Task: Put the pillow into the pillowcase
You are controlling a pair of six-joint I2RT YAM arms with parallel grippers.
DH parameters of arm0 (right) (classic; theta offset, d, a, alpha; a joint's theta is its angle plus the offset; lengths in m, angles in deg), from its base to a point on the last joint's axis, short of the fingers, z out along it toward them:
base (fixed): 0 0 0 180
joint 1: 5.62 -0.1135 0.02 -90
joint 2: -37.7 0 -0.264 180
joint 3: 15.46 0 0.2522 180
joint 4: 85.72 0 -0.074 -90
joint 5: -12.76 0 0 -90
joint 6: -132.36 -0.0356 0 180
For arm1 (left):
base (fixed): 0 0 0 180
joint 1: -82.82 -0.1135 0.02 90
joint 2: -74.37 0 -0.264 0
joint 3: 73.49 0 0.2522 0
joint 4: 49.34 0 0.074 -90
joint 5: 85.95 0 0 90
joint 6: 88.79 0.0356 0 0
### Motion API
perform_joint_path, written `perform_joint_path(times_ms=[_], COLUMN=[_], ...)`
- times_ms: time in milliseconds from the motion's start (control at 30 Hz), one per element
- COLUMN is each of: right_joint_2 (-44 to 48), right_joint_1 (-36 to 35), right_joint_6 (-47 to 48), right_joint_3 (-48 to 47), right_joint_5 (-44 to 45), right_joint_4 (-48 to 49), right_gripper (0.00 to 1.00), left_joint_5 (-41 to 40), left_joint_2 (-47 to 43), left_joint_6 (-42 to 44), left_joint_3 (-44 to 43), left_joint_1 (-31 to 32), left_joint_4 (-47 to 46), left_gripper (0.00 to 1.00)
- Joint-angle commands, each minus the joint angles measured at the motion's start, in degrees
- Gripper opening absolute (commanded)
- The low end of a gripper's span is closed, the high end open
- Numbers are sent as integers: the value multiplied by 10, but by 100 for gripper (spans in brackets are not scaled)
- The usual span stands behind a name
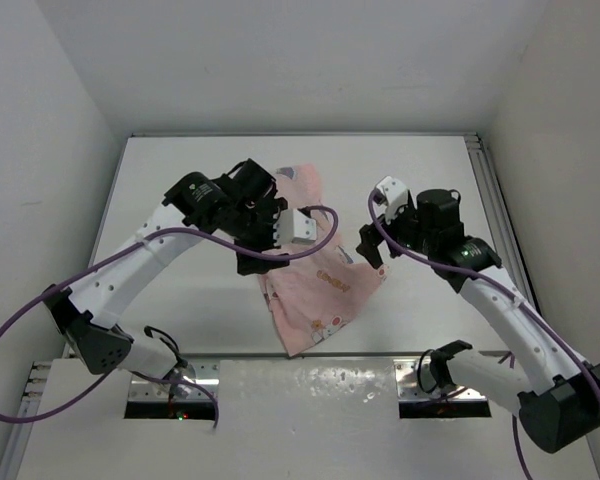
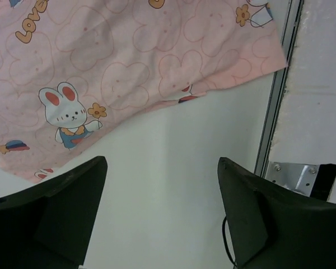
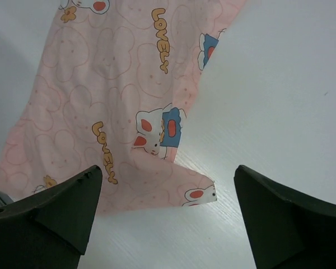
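Observation:
The pale-pink pillowcase (image 1: 318,290) printed with rabbits lies flat on the white table, running from the far middle to the near edge. It fills the top of the left wrist view (image 2: 129,61) and the left of the right wrist view (image 3: 117,112), where one corner is folded over. My left gripper (image 1: 262,250) is open and empty above its left edge. My right gripper (image 1: 368,245) is open and empty above its right edge. No olive-grey pillow shows in any view.
The white table (image 1: 190,180) has a metal rail along its right side (image 1: 490,190) and near edge (image 2: 277,101). White walls enclose the table on three sides. Purple cables loop from both arms.

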Motion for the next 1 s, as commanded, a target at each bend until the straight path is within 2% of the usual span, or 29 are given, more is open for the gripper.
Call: perform_joint_path(times_ms=[0,67,167,200,300,367,467,500,600,700,800,967], right_joint_2=[11,1,-38,-53,-119,-156,-176,-175,-156,-134,-130,-161], right_joint_1=[31,44,57,58,59,63,65,66,72,80,77,72], right_joint_6=[-28,-83,-171,-191,-275,-345,-424,-462,-534,-600,-651,-701], right_joint_3=[10,22,39,38,25,31,63,78,144,211,257,302], right_joint_5=[-67,-84,-55,-44,38,99,183,198,245,262,258,235], right_joint_4=[5,43,100,111,106,106,105,117,150,198,247,321], right_gripper=[99,96,91,91,88,86,82,82,81,80,80,79], left_joint_5=[27,-10,-119,-182,-268,-288,-292,-285,-236,-199,-182,-171], left_joint_2=[-7,-1,4,14,37,62,84,97,129,163,215,334], left_joint_6=[-12,-60,-129,-161,-213,-235,-271,-294,-343,-365,-379,-431], left_joint_3=[-2,11,76,90,127,139,140,135,110,104,90,9], left_joint_1=[4,0,-13,-20,-52,-91,-160,-204,-288,-333,-349,-408], left_joint_4=[-8,-48,-133,-155,-221,-261,-326,-350,-385,-428,-456,-464], left_gripper=[78,73,67,67,72,77,80,80,80,80,81,82])
